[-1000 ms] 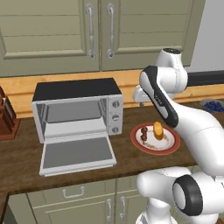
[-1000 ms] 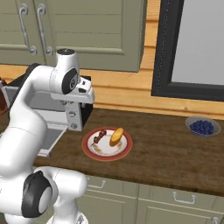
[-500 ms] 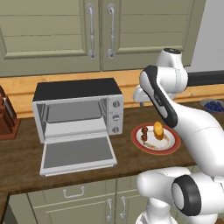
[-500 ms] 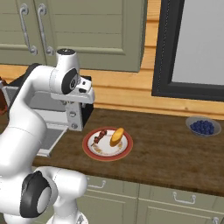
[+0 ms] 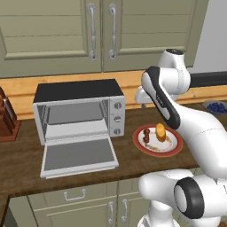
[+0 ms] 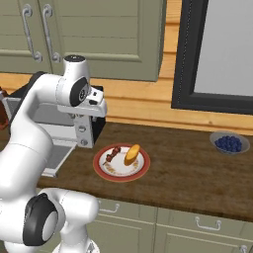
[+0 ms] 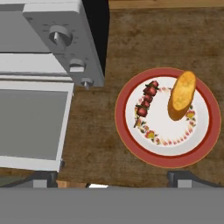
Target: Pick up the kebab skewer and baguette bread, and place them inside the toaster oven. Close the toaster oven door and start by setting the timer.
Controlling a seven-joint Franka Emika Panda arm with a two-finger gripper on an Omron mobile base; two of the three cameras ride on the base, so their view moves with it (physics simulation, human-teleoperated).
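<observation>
Left base view: the boxy silver-grey toaster oven (image 5: pixel 80 113) with black top is seen front-on, cavity open, its silver-framed glass toaster oven door (image 5: pixel 78 155) dropped flat toward the front edge of the dark brown wooden surface (image 5: pixel 128 162). A brown block (image 5: pixel 6 119) stands at the far left of this view. The white arm crosses above the red-rimmed round white plate (image 5: pixel 170 146).

Right base view: the oven is largely hidden behind the arm. A small grey bowl of dark blue berries (image 6: pixel 228 143) is seen well apart from the plate, to the right, below a dark-framed window (image 6: pixel 217 54).

Hand view, looking straight down: the three round knobs (image 7: pixel 70 50) are resolved, and the tool (image 7: pixel 111 180) is seen with its two dark finger tips (image 7: pixel 43 179) spread wide apart, nothing between them, high above the plate and oven corner.

The short kebab skewer (image 7: pixel 146 104) threaded with dark red-brown chunks lies on the plate's left half, nearer the oven; its long axis runs slightly slanted, almost parallel to the oven's side wall. The stubby golden-orange baguette bread (image 7: pixel 181 95) lies just beside it on the right half, apart from it, long axis near parallel, one end near the plate's rim.

Between plate and oven only bare wood is seen. Olive-green cupboard doors (image 5: pixel 102 31) with metal handles hang above the oven.
</observation>
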